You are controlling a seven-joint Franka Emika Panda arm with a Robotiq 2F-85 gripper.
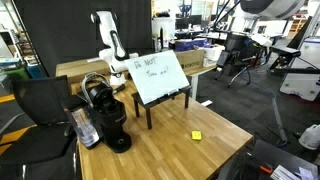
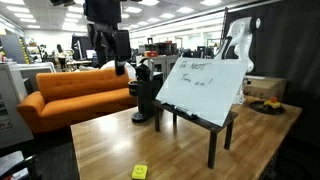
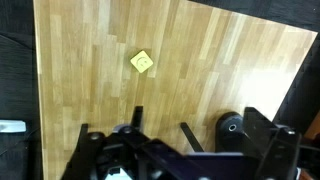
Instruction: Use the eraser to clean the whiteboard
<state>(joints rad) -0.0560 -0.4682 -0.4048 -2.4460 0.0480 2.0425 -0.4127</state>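
The eraser (image 1: 196, 135) is a tiny yellow square lying flat on the wooden table, near the front in both exterior views (image 2: 139, 172). The whiteboard (image 1: 158, 78) stands tilted on a dark legged stand mid-table, with dark scribbles on its face (image 2: 205, 85). My gripper (image 2: 110, 52) hangs high above the table, well apart from both. In the wrist view the gripper (image 3: 163, 126) is open with nothing between its fingers, and the eraser (image 3: 142, 62) lies on the wood far below and ahead of it. The whiteboard is out of the wrist view.
A black coffee machine (image 1: 105, 115) stands on the table next to the whiteboard (image 2: 145, 95) and shows in the wrist view (image 3: 255, 135). A black chair (image 1: 40, 100) sits beside the table. An orange sofa (image 2: 70, 95) lies beyond the table edge.
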